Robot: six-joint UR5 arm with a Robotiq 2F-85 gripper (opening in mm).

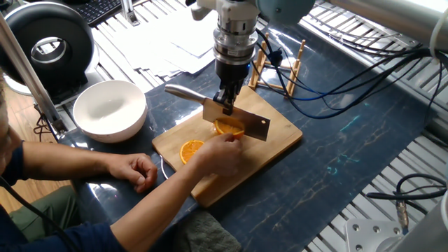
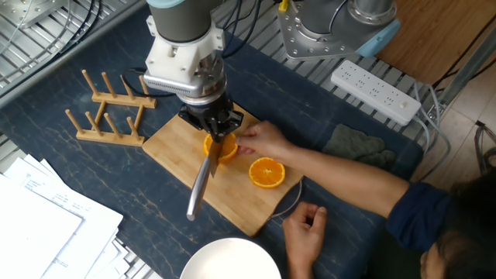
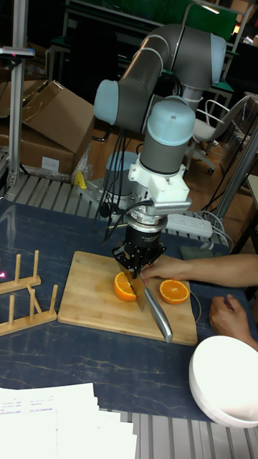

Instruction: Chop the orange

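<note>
Two orange halves lie mid-frame on the board point(image 2: 174, 143): one point(image 2: 225, 148) under the knife point(image 2: 203, 182), steadied by a hand point(image 2: 267, 141), the other point(image 2: 266, 173) free to its right. The gripper point(image 2: 215, 132) pinches the knife. The cut looks underway; next, press straight down, clear of the fingers. One bowl point(image 1: 110, 110) sits at the left in the opposite view.

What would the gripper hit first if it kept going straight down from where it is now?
The gripper points straight down, shut on the cleaver. The blade would likely meet the orange half under it first, then the cutting board. The person's hand holding that half sits very close beside the blade.
</note>
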